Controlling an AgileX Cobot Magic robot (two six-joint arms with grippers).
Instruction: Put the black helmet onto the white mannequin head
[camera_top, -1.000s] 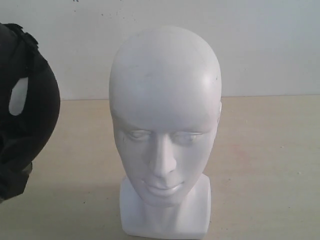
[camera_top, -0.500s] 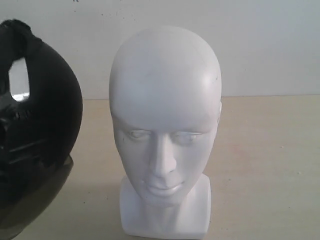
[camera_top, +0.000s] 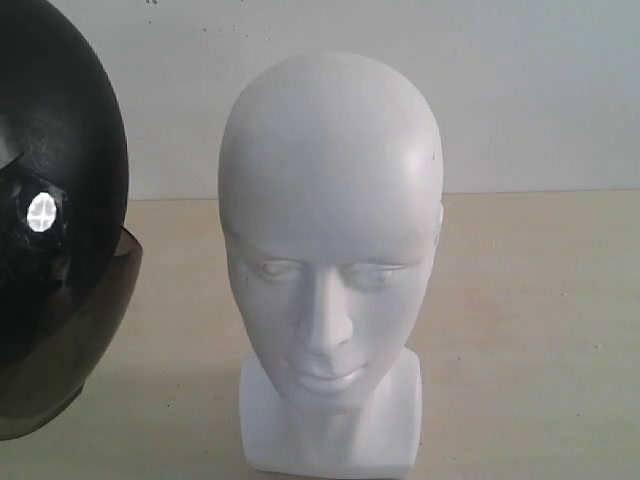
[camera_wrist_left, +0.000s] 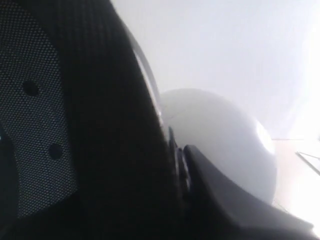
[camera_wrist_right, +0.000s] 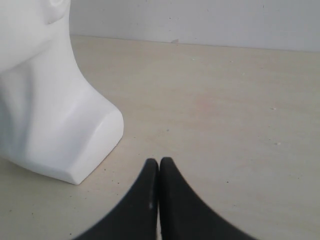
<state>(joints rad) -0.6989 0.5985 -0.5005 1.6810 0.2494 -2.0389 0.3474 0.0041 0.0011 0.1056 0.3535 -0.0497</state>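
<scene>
The white mannequin head (camera_top: 330, 200) stands upright on its neck base at the table's middle, facing the exterior camera. The black helmet (camera_top: 60, 150) hangs in the air at the left edge, apart from the head, with its smoke-tinted visor (camera_top: 70, 350) at the bottom. Its mesh lining (camera_wrist_left: 45, 125) fills the left side of the left wrist view. There my left gripper (camera_wrist_left: 180, 160) is shut on the helmet's rim, with the head's crown (camera_wrist_left: 220, 140) behind it. My right gripper (camera_wrist_right: 159, 162) is shut and empty, low over the table beside the neck base (camera_wrist_right: 75, 135).
A pale wooden table (camera_top: 530, 330) runs back to a white wall (camera_top: 520, 90). Bare tabletop lies to the right of the head and in front of my right gripper.
The helmet has risen and turned at the left edge: its smooth shell now faces the exterior camera and the visor hangs below. The mannequin head has not moved.
</scene>
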